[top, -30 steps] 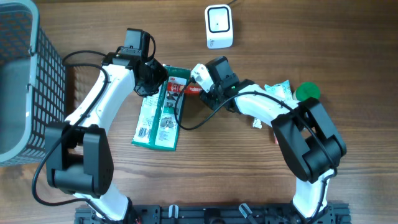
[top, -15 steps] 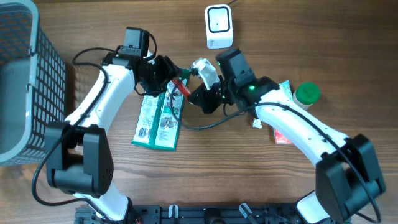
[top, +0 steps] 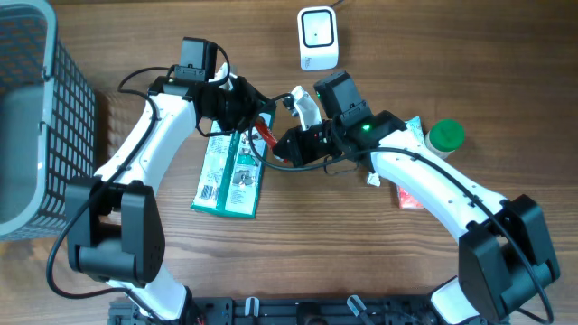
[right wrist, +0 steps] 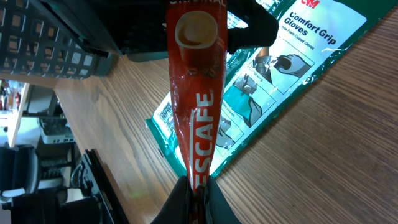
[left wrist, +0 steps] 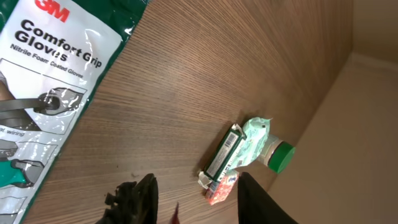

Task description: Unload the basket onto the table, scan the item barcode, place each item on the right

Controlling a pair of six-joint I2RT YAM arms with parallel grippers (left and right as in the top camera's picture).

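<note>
Sachet point(right wrist: 196, 106) aloft, pinched by right end effector point(right wrist: 194, 198)

The coffee sachet point(right wrist: 195, 106) is glossy red with white block lettering and a pale tan ring. The glove packet point(top: 230, 176) is green and white, with black print and a red logo. The table point(top: 343, 262) is warm brown wood, finely grained. The scanner point(top: 318, 36) is white with a pale, dark-edged face. The basket point(top: 72, 108) is dark grey square mesh. Near the table's right edge sit a bright green bottle cap point(top: 445, 135), a mint-green packet point(top: 406, 131) and a red packet point(top: 408, 199). The left arm point(top: 144, 140) and right arm point(top: 424, 176) are white with black joints.
</note>
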